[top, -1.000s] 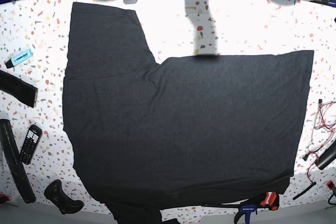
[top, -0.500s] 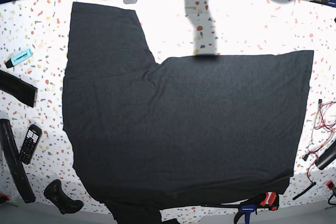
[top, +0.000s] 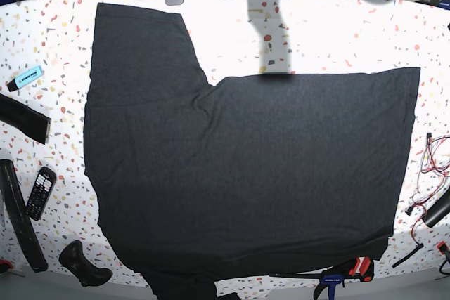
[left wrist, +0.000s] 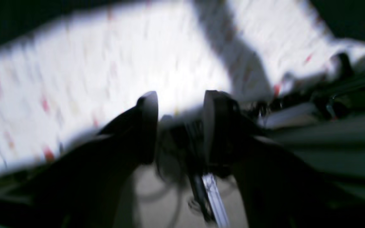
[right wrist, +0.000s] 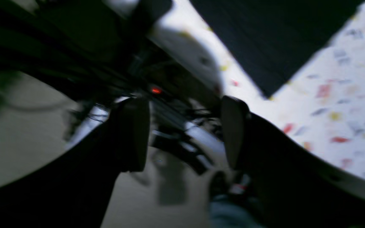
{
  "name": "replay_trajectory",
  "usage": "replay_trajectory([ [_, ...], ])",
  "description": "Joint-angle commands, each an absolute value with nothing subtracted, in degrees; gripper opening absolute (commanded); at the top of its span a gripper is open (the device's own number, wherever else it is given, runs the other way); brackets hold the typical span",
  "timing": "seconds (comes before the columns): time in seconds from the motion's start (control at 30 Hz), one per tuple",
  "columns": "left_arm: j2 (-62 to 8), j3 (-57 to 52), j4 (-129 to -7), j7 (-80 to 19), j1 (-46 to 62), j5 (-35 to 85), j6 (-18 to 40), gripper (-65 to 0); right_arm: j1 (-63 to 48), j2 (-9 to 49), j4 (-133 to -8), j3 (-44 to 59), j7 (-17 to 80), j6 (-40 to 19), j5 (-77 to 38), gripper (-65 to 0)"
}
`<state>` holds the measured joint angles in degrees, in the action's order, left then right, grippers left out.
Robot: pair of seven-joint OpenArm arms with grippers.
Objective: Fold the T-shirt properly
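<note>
The large dark charcoal cloth T-shirt (top: pixel 239 166) looks matt and soft, with a fine knit grain and faint creases. Under it, the white speckled terrazzo-pattern table (top: pixel 337 33) looks smooth and hard, with a bright sheen. Beyond the right gripper (right wrist: pixel 182 133), the same cloth shows a fine ribbed weave. The fingers (right wrist: pixel 131 133) of that gripper are dull black, plastic-looking; the left gripper (left wrist: pixel 179 123) looks alike.

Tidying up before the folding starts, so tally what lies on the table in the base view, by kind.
T-shirt: 1
Blue highlighter: 1
Remote control: 1
Black straps: 2
Black handle-shaped piece: 1
Clamp with blue and red grips: 1
Bundle of red and white wires: 1
Total: 8, plus a black tube and a few part-seen pieces at the edges
</note>
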<state>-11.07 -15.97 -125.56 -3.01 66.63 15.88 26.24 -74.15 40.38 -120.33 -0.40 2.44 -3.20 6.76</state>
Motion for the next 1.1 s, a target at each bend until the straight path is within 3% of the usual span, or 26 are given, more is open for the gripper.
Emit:
replay_trajectory([
  [0.0,-12.05,-16.05,-127.66,-2.15,66.83,16.12,26.59,-41.8,-75.00,40.69,-121.40,-0.32,1.28,-2.87,8.91,-30.4],
  [0.13,-16.97,-16.05,-130.96,-2.15,60.31,16.14,27.70,-41.8,-74.91,40.66,-121.34,-0.36,1.30,2.87,16.47,-30.4],
  [0.33,-22.17,-16.05,-131.02,-2.17,45.25,16.14,29.63,-41.8,-63.86,40.62,-121.34,-0.38,2.55,3.31,19.40,-30.3],
  [0.47,-22.06,-16.05,-131.02,-2.31,40.25,16.16,29.63,-41.8,-58.35,40.69,-121.36,-0.38,11.44,3.33,21.15,-30.3],
  [0.57,-21.93,-16.05,-131.02,-6.66,37.65,16.16,29.63,-41.8,-56.82,41.32,-121.36,-0.38,17.76,3.40,24.47,-30.3],
  [0.83,-21.93,-16.05,-131.02,-11.44,35.09,15.46,29.63,-41.8,-56.97,48.03,-121.36,-0.38,18.06,3.51,32.42,-30.3],
  [1.07,-22.85,-16.03,-131.00,-19.97,35.22,5.91,32.64,-41.8,-56.99,51.00,-121.36,-0.38,18.94,3.49,34.76,-30.3],
])
